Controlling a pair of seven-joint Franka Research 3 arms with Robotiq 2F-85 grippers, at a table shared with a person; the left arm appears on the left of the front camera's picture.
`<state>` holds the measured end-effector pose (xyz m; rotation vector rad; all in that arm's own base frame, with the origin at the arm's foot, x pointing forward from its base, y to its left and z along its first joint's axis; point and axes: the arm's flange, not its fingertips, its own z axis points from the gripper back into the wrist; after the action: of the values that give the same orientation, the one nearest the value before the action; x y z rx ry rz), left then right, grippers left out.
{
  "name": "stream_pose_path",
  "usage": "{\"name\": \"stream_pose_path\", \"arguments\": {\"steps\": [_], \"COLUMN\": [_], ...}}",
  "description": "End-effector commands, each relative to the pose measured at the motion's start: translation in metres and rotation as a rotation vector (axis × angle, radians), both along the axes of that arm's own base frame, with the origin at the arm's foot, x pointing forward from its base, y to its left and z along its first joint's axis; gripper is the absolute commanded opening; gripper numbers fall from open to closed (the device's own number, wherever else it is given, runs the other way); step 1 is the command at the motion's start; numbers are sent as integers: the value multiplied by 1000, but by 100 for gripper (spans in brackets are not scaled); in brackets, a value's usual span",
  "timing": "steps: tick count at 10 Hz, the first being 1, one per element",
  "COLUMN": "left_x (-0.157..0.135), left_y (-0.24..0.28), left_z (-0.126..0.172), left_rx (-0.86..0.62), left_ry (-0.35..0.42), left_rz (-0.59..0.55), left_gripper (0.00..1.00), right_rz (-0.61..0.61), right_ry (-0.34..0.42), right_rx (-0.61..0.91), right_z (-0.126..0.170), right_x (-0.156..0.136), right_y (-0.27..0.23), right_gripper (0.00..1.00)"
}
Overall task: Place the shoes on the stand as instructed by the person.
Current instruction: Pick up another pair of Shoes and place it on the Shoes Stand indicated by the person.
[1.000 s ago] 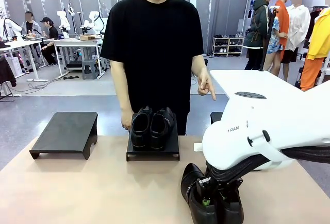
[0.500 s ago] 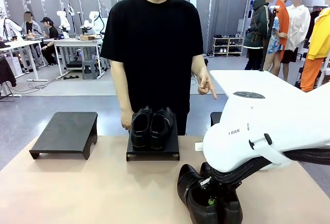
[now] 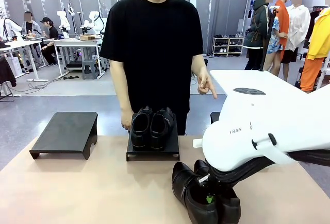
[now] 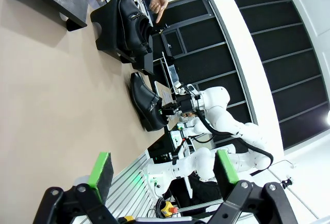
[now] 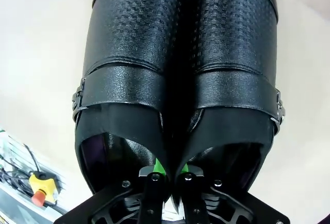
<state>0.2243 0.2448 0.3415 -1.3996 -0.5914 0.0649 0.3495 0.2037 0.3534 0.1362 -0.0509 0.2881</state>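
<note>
A pair of black buckle-strap shoes (image 3: 190,190) is at the table's near right, side by side. My right gripper (image 3: 209,198) is shut on the shoes' two inner walls, pinched together; in the right wrist view the gripper (image 5: 169,171) sits between the two openings of the buckle shoes (image 5: 136,54). A second pair of black shoes (image 3: 152,123) rests on the middle black stand (image 3: 153,152). The person stands behind it, one hand (image 3: 206,86) pointing down to the right. My left gripper (image 4: 162,175) hangs open above the table, holding nothing.
An empty black stand (image 3: 64,131) sits at the far left of the beige table (image 3: 77,193). The corner of a third stand (image 3: 215,117) peeks out behind my right arm. The person's other hand (image 3: 126,121) hangs beside the middle stand.
The right gripper has closed a little tighter on the buckle shoes, and they have shifted slightly left with it. The person and the left gripper have not moved.
</note>
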Motion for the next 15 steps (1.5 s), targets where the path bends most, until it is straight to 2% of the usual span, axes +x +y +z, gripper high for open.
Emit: {"name": "stream_pose_path", "arguments": {"steps": [1,6,11,15], "left_x": [-3,-3,-3,-3], "left_y": [-1,-1,-1,-1], "left_z": [2,2,2,2], "left_rx": [-4,-4,-4,-4], "left_ry": [-12,-12,-12,-12], "left_rz": [-7,-7,-7,-7], "left_gripper": [100,100,100,100], "right_rz": [-27,-13,-59,-72], "right_ry": [-87,-142,-191,-240], "right_rx": [-11,-8,-6,-28], "right_z": [35,78,116,127], "right_x": [0,2,18,26], "right_y": [-8,-38,-113,-153], "right_gripper": [0,0,0,0]}}
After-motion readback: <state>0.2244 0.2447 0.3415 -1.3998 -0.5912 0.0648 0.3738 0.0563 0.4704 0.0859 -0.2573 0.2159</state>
